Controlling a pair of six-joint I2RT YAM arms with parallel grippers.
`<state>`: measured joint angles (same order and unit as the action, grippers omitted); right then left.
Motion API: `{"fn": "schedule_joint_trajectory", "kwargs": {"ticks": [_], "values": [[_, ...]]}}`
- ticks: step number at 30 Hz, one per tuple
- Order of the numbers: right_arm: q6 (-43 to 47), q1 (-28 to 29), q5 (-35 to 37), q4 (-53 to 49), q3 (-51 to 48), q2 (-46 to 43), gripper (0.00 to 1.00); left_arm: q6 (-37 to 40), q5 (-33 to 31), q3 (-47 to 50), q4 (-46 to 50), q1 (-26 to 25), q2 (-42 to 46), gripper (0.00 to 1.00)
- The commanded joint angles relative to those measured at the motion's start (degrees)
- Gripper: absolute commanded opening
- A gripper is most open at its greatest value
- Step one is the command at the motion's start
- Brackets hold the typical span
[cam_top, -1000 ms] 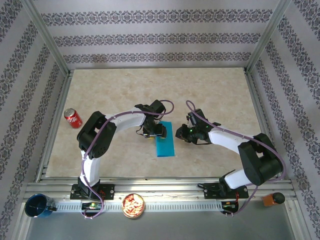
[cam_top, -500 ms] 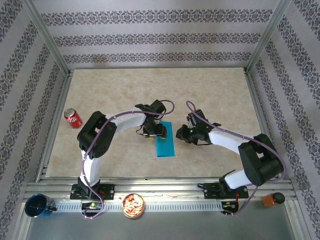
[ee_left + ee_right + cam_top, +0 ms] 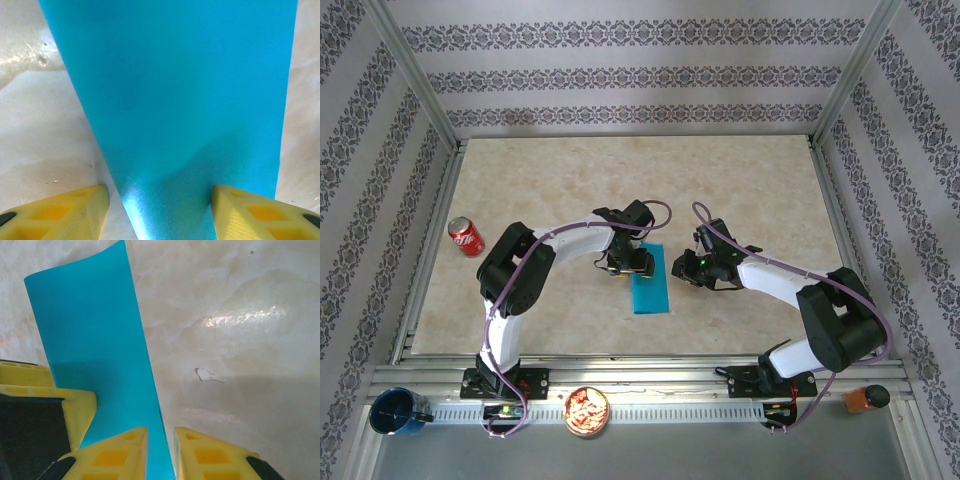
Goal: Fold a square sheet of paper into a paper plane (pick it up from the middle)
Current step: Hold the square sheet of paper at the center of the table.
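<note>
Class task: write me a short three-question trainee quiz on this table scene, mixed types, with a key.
1. True or false: the red can sits right of the blue paper.
2. The left hand and right hand both work at which thing? A) a spoon B) the paper C) a book
3. Fill in: the cup at the near left corner is ____.
Key: 1 false; 2 B; 3 blue.

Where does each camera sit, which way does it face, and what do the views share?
Top external: above and behind the arms, looking down at the table; both arms, left gripper and right gripper flanking the blue paper.
Left wrist: on the left arm, facing down past its fingertips onto the paper.
Right wrist: on the right arm, facing the table, paper's edge between its fingertips.
All share the paper.
</note>
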<state>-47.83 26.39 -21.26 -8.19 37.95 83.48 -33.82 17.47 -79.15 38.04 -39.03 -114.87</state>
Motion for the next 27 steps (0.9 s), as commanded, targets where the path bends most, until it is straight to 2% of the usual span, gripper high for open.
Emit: {"fn": "schedule_joint_trajectory", "kwargs": {"ticks": [1,11,15,20,27], "values": [[-1.0,-0.2,0.6,1.1,-1.6,-1.4,0.22,-0.4,-1.3,0.8,-2.3,-1.1,-4.1,0.58],[-2.1,-1.4,-2.3,5.3,-3.8,-1.3,0.22,-1.1,-0.7,1.4,-3.0,-1.1,-4.7,0.58],[-3.2,-1.3,-7.3,12.5,-4.8,0.5,0.11,-1.0,-0.5,1.6,-3.2,-1.1,-4.8,0.58],[-3.8,-0.7,-8.8,15.7,-4.4,4.1,0.00,-0.7,0.0,1.6,-3.2,-1.1,-4.7,0.58],[-3.9,1.0,-8.8,17.5,-2.8,7.2,0.00,-0.6,-0.5,1.7,-3.2,-1.1,-4.7,0.58]]}}
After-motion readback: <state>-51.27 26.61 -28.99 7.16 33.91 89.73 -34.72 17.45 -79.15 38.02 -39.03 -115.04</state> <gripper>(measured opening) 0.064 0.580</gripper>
